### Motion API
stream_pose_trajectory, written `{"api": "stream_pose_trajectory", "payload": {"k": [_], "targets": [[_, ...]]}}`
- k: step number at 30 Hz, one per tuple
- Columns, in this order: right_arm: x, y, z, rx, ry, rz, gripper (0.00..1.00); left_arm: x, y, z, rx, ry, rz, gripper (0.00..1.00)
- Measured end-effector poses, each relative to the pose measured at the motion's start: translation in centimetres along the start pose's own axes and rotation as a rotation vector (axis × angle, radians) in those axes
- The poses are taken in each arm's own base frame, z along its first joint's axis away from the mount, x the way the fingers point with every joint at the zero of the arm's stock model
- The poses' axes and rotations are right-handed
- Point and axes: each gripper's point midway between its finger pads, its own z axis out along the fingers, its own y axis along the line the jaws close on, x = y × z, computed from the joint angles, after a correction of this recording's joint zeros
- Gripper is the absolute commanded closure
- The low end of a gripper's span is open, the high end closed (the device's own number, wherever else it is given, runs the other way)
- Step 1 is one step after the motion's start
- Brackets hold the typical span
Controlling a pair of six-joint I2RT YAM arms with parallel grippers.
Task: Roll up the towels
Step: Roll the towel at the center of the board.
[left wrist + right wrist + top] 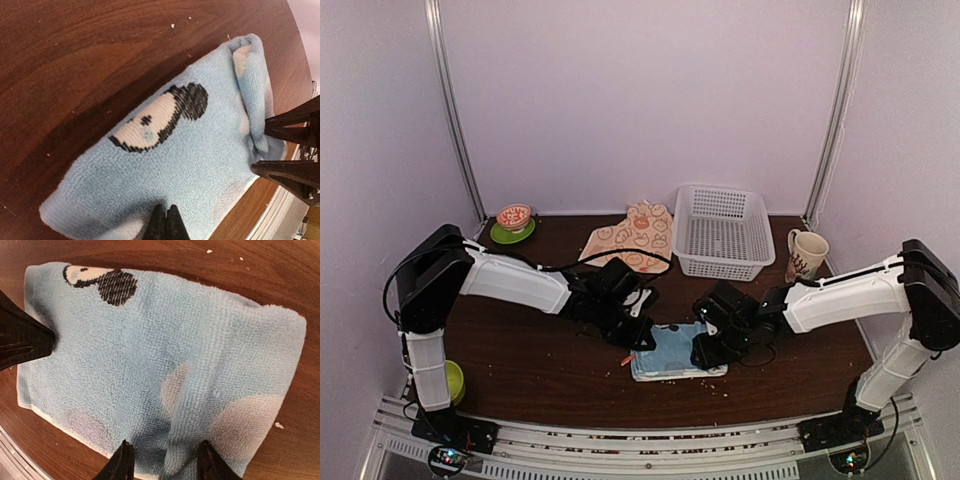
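Note:
The light blue towel (678,352) with peach circles lies flat on the table's near middle, its right edge folded over into a low roll (250,75). My left gripper (642,335) is shut, its tips (165,225) pressing down on the towel's left part (165,150). My right gripper (705,350) is open, its fingers (122,462) set on either side of the folded ridge of the towel (200,365). The left gripper's dark tip (25,337) shows in the right wrist view. The cream towel (632,238) with orange prints lies spread at the back.
A white mesh basket (722,230) stands at the back right, a patterned mug (806,254) beside it. A green plate with a small bowl (513,222) sits at the back left. A green object (453,382) lies near the left arm's base.

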Motion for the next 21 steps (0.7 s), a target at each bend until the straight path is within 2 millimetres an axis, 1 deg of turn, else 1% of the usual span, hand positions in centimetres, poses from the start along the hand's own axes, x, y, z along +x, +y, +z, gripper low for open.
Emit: {"api": "stream_pose_trajectory", "payload": {"k": [1,4,8,12,16,19,21], "targets": [[0.0,0.1,0.0,-0.006,-0.001,0.002,0.48,0.0,0.0,0.0,-0.001,0.001,0.000,0.99],[0.0,0.5,0.2,-0.037,-0.011,0.006,0.44,0.0,-0.2,-0.5,-0.001,0.000,0.003,0.92],[-0.1,0.9,0.2,-0.075,-0.032,0.008,0.38,-0.7,-1.2,-1.7,0.017,-0.023,0.018,0.90],[-0.1,1.1,0.0,-0.113,-0.057,0.008,0.30,-2.9,-3.5,-2.7,0.073,-0.068,0.041,0.91],[-0.1,1.2,-0.1,-0.147,-0.084,0.009,0.27,-5.5,-6.2,-3.4,0.155,-0.117,0.058,0.93],[0.0,1.2,-0.1,-0.173,-0.107,0.006,0.26,-7.0,-7.5,-2.8,0.213,-0.140,0.055,0.95],[0.0,1.2,-0.1,-0.189,-0.123,0.006,0.26,-7.2,-7.8,-1.9,0.242,-0.134,0.042,0.97]]}}
